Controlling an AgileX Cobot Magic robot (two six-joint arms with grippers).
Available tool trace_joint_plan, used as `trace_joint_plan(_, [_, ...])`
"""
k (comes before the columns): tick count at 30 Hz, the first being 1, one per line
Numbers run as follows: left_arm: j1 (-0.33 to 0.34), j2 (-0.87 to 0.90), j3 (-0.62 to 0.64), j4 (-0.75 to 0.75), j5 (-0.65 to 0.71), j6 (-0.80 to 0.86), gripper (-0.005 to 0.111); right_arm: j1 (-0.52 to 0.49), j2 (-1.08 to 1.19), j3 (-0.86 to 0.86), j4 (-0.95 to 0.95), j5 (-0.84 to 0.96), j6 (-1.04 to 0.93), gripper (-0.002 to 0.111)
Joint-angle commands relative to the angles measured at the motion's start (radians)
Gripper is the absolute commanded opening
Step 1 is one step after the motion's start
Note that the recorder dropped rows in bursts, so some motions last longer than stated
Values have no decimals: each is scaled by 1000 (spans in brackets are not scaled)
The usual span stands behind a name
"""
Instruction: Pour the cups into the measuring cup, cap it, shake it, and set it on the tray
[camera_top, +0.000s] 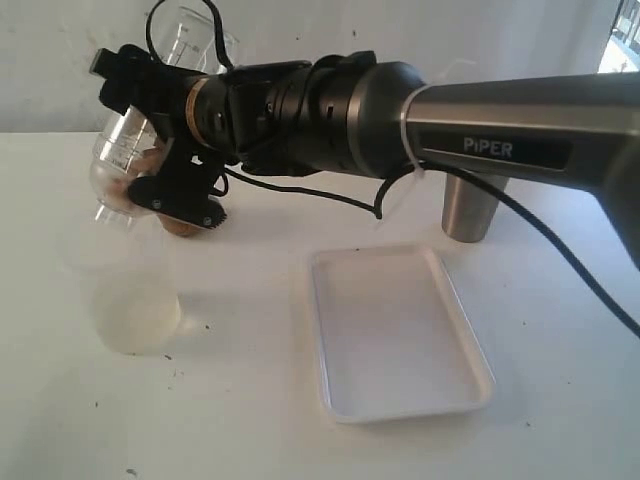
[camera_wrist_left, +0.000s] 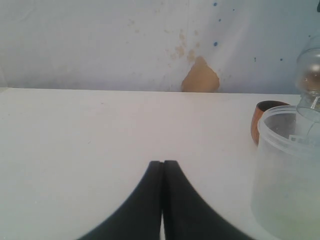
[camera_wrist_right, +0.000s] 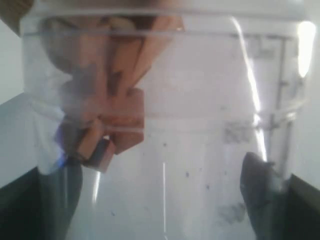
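My right gripper (camera_top: 150, 140) reaches across to the far left and is shut on the clear measuring cup (camera_top: 118, 150), held tilted in the air with its capped end down. The clear dome cap (camera_top: 108, 198) is on it. Brown pieces (camera_wrist_right: 120, 115) lie inside against the wall, and the cup (camera_wrist_right: 200, 165) fills the right wrist view between dark fingers (camera_wrist_right: 259, 192). The wooden cup (camera_top: 182, 226) stands on the table just behind the gripper. At the back right stands the steel tumbler (camera_top: 470, 208). The white tray (camera_top: 395, 330) lies in the middle. My left gripper (camera_wrist_left: 163, 163) is shut and empty, well above bare table.
A frosted plastic cup (camera_top: 135, 312) stands directly under the held measuring cup, near the table's left front. In the left wrist view it (camera_wrist_left: 290, 180) is close beside the wooden cup (camera_wrist_left: 264, 120). A black cable (camera_top: 560, 260) hangs from the right arm over the table.
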Motion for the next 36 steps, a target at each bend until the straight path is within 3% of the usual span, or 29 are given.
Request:
trace_joint_plan(1, [-1, -5, 5, 3, -9, -3, 0, 2, -9, -12, -28, -3, 7, 0])
trace_joint_plan(29, [-1, -5, 5, 3, -9, -3, 0, 2, -9, -10, -28, -73, 14, 0])
trace_joint_plan(36, [-1, -5, 5, 3, -9, -3, 0, 2, -8, -10, -26, -165, -10, 0])
